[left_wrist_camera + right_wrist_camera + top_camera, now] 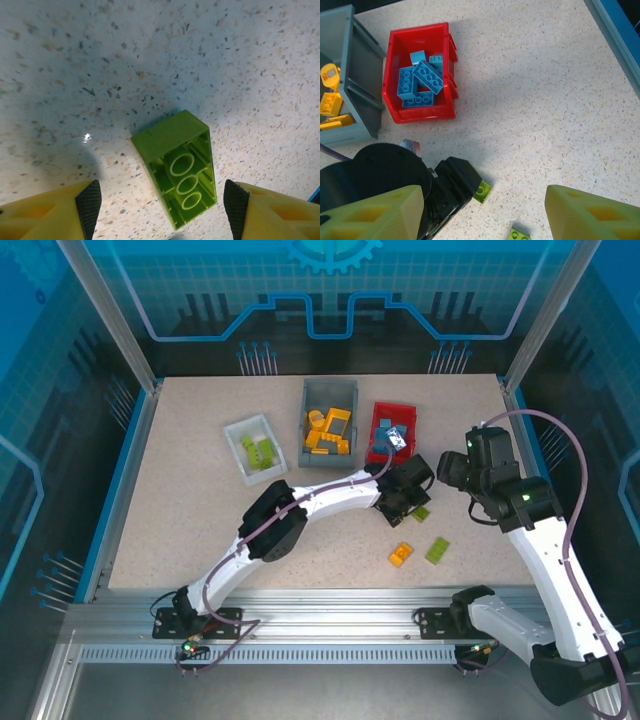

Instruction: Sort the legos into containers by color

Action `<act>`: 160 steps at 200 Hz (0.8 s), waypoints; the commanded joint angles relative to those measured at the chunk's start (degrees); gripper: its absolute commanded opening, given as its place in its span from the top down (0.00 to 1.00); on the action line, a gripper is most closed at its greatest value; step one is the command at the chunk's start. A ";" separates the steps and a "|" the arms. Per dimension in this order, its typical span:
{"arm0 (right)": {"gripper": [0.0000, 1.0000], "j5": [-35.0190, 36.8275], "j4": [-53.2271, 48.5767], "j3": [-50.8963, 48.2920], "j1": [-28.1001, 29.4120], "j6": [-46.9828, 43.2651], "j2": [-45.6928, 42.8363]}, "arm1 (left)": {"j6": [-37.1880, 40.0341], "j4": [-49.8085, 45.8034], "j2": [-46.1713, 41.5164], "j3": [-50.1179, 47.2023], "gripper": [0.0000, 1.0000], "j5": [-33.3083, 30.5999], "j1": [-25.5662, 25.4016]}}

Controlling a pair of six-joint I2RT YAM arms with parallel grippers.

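A lime green lego [177, 165] lies on the table with its hollow underside toward the left wrist camera. My left gripper [162, 212] hangs open over it, one black pad [89, 205] on each side, neither touching. The same brick [423, 513] peeks out beside the left gripper [410, 502] in the top view. My right gripper [448, 472] hovers open just to the right, holding nothing. An orange lego [401, 554] and another green lego [438, 550] lie loose nearer the front. The white container [244, 430] holds green legos, the grey container [310, 405] yellow ones, the red container [379, 415] blue ones.
The right wrist view looks down on the red container [395, 107], the grey container's wall [365, 97] and the black left gripper head [445, 195] over the green lego [482, 191]. Blue frame rails border the table. Open tabletop lies left and front left.
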 commanded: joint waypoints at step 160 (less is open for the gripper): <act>0.34 -1.93 -0.82 -4.13 -0.69 0.32 -2.69 | -18.63 -12.72 6.35 5.49 0.64 6.70 2.02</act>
